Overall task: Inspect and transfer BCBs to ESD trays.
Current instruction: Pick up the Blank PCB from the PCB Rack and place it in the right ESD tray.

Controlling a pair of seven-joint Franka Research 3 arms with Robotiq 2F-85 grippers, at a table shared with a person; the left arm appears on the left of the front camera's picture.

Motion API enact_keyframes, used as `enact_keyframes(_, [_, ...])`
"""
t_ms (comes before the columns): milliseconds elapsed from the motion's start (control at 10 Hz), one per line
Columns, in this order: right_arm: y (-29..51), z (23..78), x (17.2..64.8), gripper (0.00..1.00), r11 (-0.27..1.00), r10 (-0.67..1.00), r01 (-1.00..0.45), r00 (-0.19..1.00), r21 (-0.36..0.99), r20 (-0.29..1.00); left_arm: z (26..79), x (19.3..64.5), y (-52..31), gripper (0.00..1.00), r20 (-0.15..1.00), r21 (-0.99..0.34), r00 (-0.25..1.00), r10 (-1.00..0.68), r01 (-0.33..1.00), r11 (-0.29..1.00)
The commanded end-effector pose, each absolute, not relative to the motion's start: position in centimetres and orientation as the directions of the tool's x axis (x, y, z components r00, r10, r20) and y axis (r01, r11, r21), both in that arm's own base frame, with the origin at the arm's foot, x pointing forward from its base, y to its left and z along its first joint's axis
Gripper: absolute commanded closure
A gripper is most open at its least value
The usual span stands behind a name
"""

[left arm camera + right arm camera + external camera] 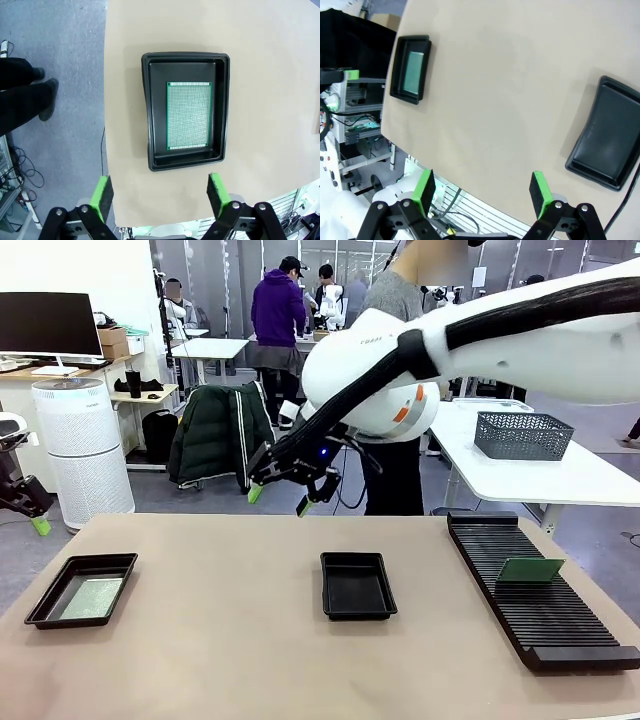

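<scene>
My left pincer (160,192) hangs released above the left tray (147,115), where one board (188,115) lies flat. My right pincer (279,499), also released, hovers over the desk (230,660) to the left of the middle tray (358,585) — a second board (530,570) stands in the rack (560,625).

Black trays (358,586), green dotted board (188,115), tan table (230,650)
</scene>
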State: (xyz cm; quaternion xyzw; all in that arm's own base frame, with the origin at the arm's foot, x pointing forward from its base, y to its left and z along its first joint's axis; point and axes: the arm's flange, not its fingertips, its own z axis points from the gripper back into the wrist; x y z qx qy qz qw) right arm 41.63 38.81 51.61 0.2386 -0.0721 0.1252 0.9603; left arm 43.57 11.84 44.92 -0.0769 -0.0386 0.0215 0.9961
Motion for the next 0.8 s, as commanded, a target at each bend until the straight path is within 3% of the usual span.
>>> enact_keyframes(0, [34.6, 54.5, 38.3, 0.0, 0.873, 0.196, -0.28, 0.951, 0.398, 0.238, 44.6, 43.6, 11.9, 0.0, 0.089, -0.157, 0.995, 0.046, -0.032, 0.987])
enact_keyframes(700, [21.0, 60.2, 34.1, 0.0, 0.873, 0.38, -0.45, 0.868, 0.188, 0.319, 44.6, 43.6, 11.9, 0.0, 0.089, -0.157, 0.995, 0.046, -0.032, 0.987])
